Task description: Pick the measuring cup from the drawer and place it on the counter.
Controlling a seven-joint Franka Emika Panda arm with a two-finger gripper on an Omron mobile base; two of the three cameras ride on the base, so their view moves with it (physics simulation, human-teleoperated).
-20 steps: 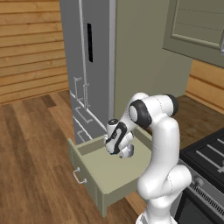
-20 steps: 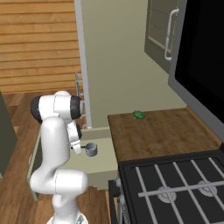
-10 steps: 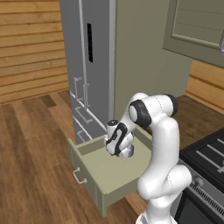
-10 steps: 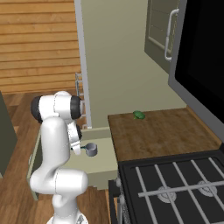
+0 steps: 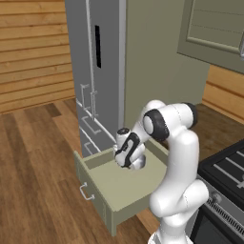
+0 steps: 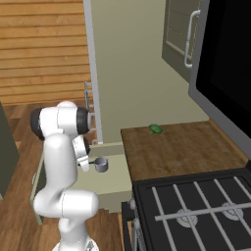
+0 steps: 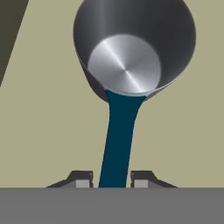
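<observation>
One measuring cup (image 7: 133, 52) sits in the open drawer (image 5: 119, 183), its blue handle running between the gripper's (image 7: 111, 178) fingertips. Whether the fingers clamp the handle cannot be told. One green piece (image 6: 156, 129) lies on the counter (image 6: 186, 147).

A glossy white arm (image 5: 178, 190) built of thick rounded tubular links is seen, with dark grey to black rings at the joints. The wrist section is black and white. The tool (image 7: 112, 180) ends in two small dark fingertips (image 7: 81, 179) with pale grey inner faces. No cables, screws or markings can be made out
</observation>
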